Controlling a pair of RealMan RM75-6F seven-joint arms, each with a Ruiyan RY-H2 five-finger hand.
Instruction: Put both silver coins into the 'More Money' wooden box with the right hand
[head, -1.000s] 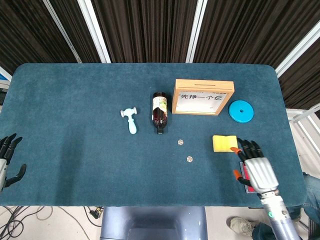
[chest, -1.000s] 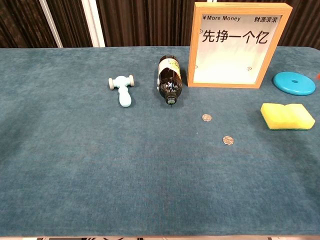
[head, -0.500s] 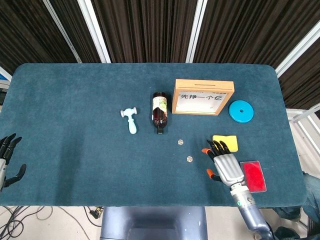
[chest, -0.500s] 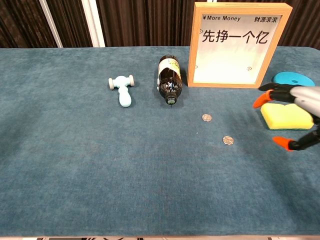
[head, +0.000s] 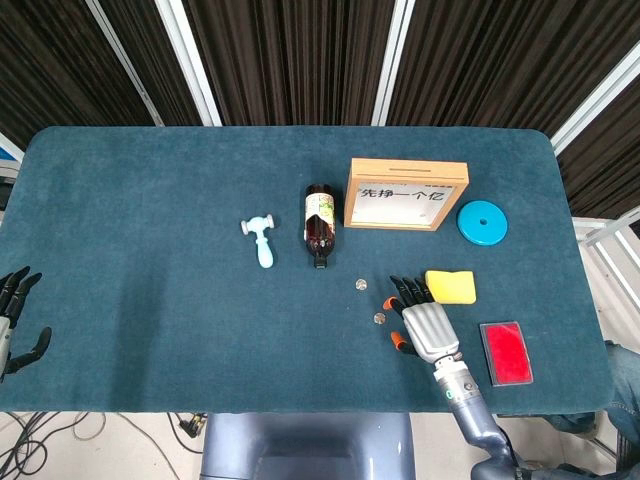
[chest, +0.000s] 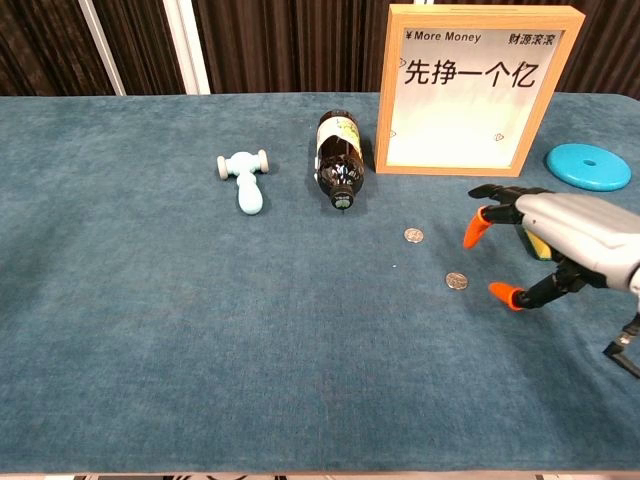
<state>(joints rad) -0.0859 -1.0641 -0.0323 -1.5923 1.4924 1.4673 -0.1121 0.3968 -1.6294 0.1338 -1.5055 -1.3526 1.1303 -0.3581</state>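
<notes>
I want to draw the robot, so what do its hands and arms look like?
The right hand has a silver-grey back, black fingers with bright orange tips, and a grey forearm with a small green mark near the wrist. The left hand looks black and grey at the picture's edge.

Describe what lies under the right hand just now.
Under the right hand only cloth shows. The sponge peeks out beside it; one coin lies just clear of its fingertips.

Matt napped cloth table (chest: 150, 350), wood-framed box (chest: 480, 88), glossy glass bottle (chest: 338, 152).
</notes>
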